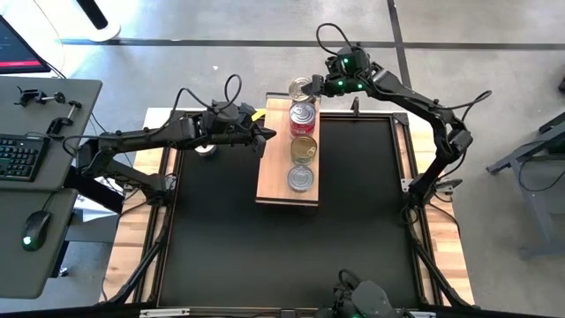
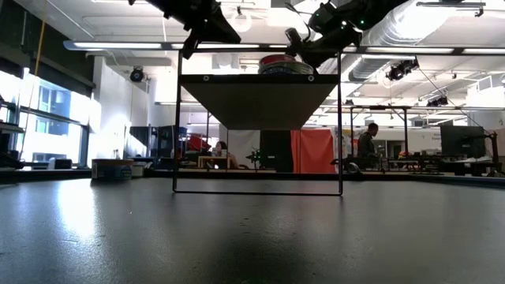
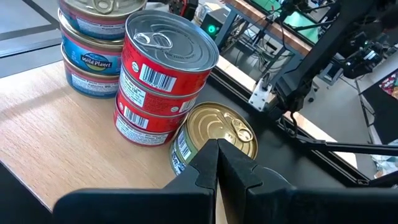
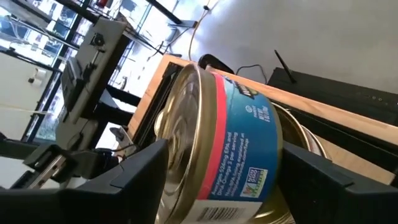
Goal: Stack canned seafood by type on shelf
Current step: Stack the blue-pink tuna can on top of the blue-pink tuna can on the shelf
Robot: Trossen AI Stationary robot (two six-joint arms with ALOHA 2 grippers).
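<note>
The shelf (image 1: 274,177) is a light wooden board raised on a thin black frame (image 2: 341,126). Along it stand a silver tin (image 1: 300,179), a gold-lidded tin (image 3: 217,134), a stack of red tins (image 3: 163,81) and a stack of blue-labelled tins (image 3: 92,59) at the far end. My right gripper (image 1: 318,86) is shut on a blue-labelled tin (image 4: 230,143) above that far stack. My left gripper (image 3: 217,163) is shut at the shelf's left edge (image 1: 265,134), beside the gold-lidded tin; whether it touches the tin does not show. My right gripper pinches the blue-labelled tin between its two fingers, one finger (image 4: 140,171) at the lid end (image 4: 180,124) and the other (image 4: 317,177) at the base end. It comes roughly level from the table's right. The rim of another tin (image 4: 303,134) shows just behind it; whether they touch I cannot tell.
A small round silver thing (image 1: 206,149) lies by the table's far-left corner under my left arm. The black tabletop (image 1: 282,247) stretches out around the shelf. A desk with keyboard (image 1: 19,157) and mouse stands off to the left. People sit far back in the room.
</note>
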